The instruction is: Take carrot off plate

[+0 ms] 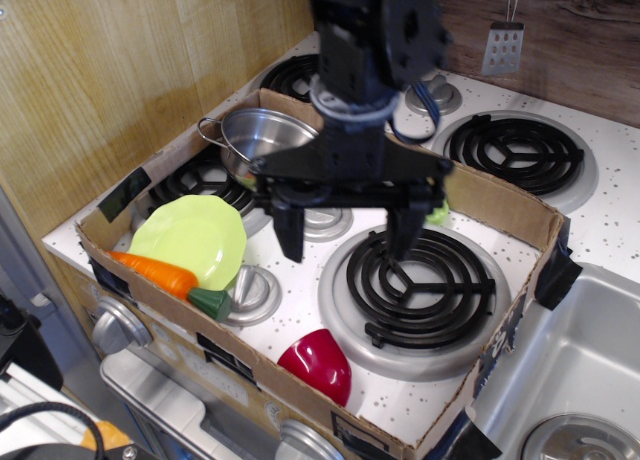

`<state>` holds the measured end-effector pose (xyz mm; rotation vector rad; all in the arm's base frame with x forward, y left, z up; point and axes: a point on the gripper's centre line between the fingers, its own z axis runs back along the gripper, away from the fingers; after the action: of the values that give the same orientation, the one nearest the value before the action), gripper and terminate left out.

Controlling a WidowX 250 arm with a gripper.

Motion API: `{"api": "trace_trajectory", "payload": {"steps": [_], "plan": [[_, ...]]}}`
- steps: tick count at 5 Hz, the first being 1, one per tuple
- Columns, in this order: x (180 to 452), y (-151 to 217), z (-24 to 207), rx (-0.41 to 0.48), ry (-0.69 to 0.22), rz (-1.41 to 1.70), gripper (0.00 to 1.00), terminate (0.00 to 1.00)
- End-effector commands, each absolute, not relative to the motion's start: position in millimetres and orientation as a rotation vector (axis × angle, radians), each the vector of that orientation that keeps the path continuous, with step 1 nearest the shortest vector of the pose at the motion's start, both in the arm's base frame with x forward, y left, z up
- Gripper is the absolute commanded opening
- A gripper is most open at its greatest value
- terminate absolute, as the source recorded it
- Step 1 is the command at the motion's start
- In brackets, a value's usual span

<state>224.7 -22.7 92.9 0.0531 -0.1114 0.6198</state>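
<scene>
Around the carrot [165, 274]: open from above, the cardboard box wall [150, 298] tight in front, the plate [190, 240] behind, a stove knob [250, 292] just right.

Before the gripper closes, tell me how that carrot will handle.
The carrot looks like smooth, glossy plastic, so probably rigid, light and somewhat slippery. Its tapered round body may roll if nudged sideways. It lies across the plate rim, so a push could tip it off.
</scene>
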Motion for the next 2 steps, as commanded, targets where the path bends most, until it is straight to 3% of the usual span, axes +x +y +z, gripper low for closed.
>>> {"api": "trace_trajectory", "payload": {"steps": [1, 2], "plan": [[236.9, 29.9, 96.6, -0.049, -0.165, 0.974, 1.00, 0.00], [237.3, 51.3, 94.4, -0.069, -0.250, 1.123, 1.00, 0.00]]}}
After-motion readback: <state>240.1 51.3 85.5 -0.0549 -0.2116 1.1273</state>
